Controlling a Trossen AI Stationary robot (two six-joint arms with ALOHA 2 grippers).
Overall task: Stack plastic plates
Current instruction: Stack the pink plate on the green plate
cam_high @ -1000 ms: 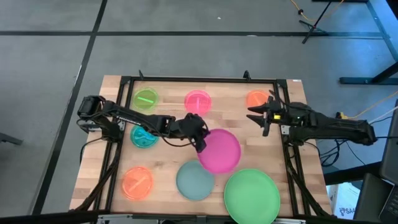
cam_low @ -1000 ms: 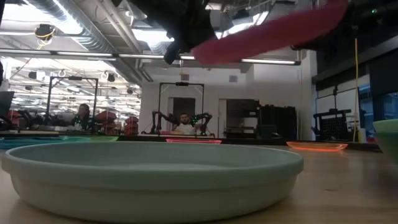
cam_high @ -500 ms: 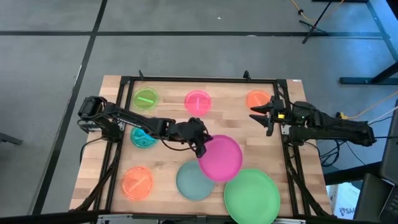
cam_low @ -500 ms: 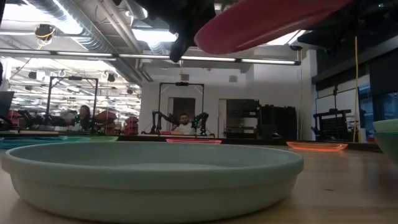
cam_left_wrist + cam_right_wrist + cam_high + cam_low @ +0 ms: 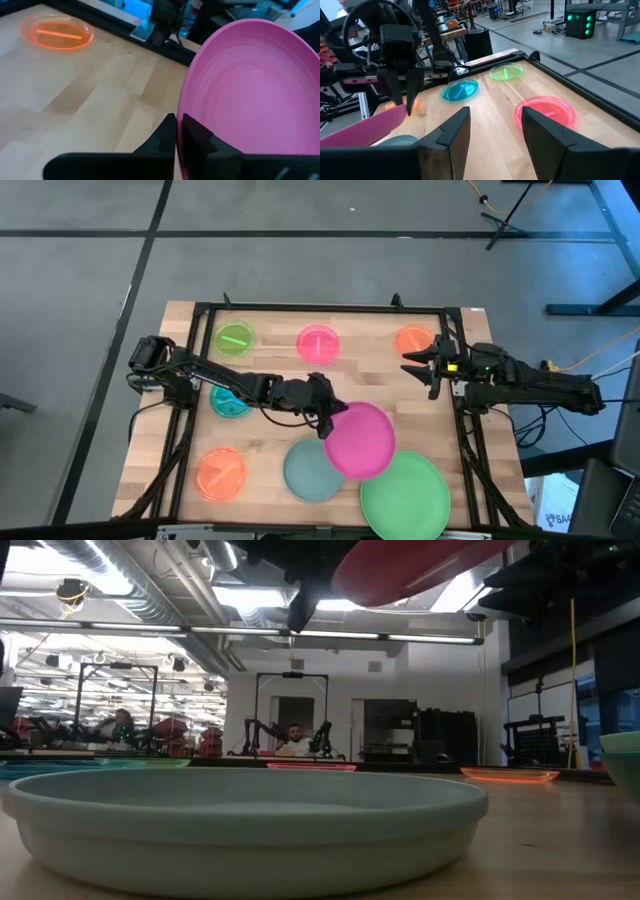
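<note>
My left gripper [image 5: 326, 421] is shut on the medium magenta plate [image 5: 361, 442], which it holds in the air over the table's middle. In the high view the plate overlaps the far left rim of the large light green plate [image 5: 408, 494] and the grey-teal plate [image 5: 312, 471]; both of those lie flat near the near edge. My right gripper [image 5: 415, 364] hovers open beside the small orange plate [image 5: 411, 338] at the far right. The small lime [image 5: 235, 338], pink [image 5: 318, 342], teal [image 5: 229, 401] and second orange [image 5: 221, 473] plates lie flat on the wood. My left gripper pinches the magenta plate's rim [image 5: 183, 150] between its two fingers, one finger [image 5: 164, 141] on the outer side and the other over the inner face. It comes at the plate from the table's left. The plate is lifted clear and tilted, stretching away from the fingers [image 5: 420, 565].
A black frame [image 5: 320, 308] runs along the table's edges. Bare wood lies between the pink plate and the magenta plate. In the low view the grey-teal plate [image 5: 250, 825] fills the foreground, and people sit at benches in the room behind.
My left gripper has carried the magenta plate toward the table's near right, toward the light green plate. The plate stayed lifted and tilted, and its edge now overlaps the green plate's far left rim in the high view.
</note>
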